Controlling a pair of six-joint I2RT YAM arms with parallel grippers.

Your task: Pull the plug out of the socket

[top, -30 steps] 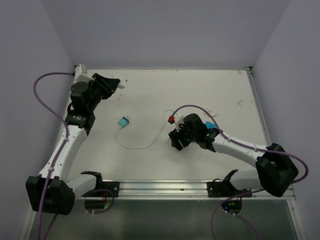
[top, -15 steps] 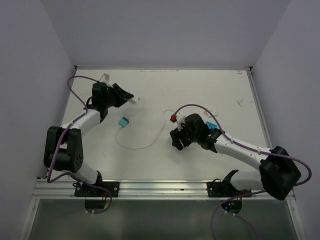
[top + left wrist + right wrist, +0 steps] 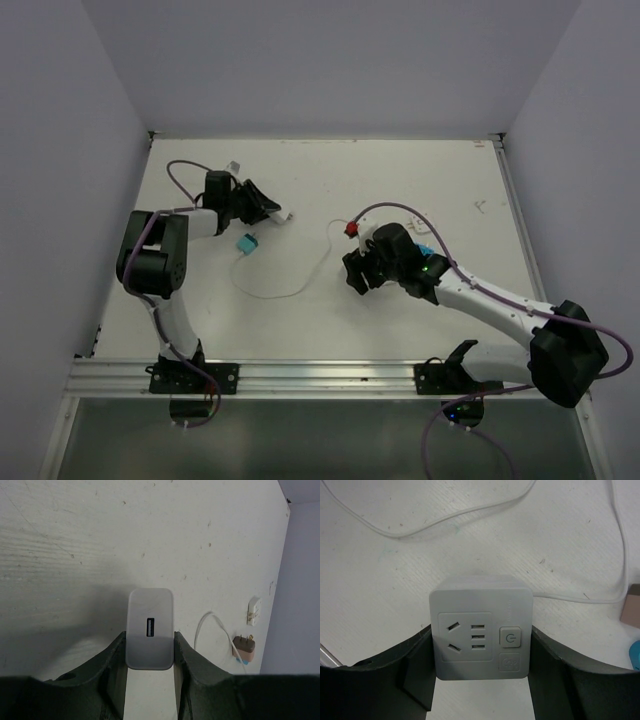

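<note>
In the right wrist view, the right gripper [image 3: 481,636] is clamping the grey socket [image 3: 480,600] between its two dark fingers [image 3: 415,670], low in the middle of the frame. The socket's face is pointing at the camera, with its pin holes showing open and a square power button to their right. Above it a thin white cable [image 3: 445,520] is curving across the table [image 3: 370,580].

In the top view, this gripper [image 3: 360,272] is sitting just right of centre and is hiding the socket, with a small red piece [image 3: 351,231] just above it. Left of centre a teal adapter [image 3: 246,243] is lying on the table, and the cable [image 3: 280,294] is looping between it and the red piece. Further up and to the left, the left gripper [image 3: 270,212] is holding the white plug [image 3: 286,217], well apart from the socket.

In the left wrist view, the left gripper [image 3: 149,637] is pinching that plug [image 3: 150,612] by its sides in the lower middle of the frame, with its narrow slot facing the camera. At the lower right, a brown adapter [image 3: 243,647] with two prongs is lying near the cable.
</note>
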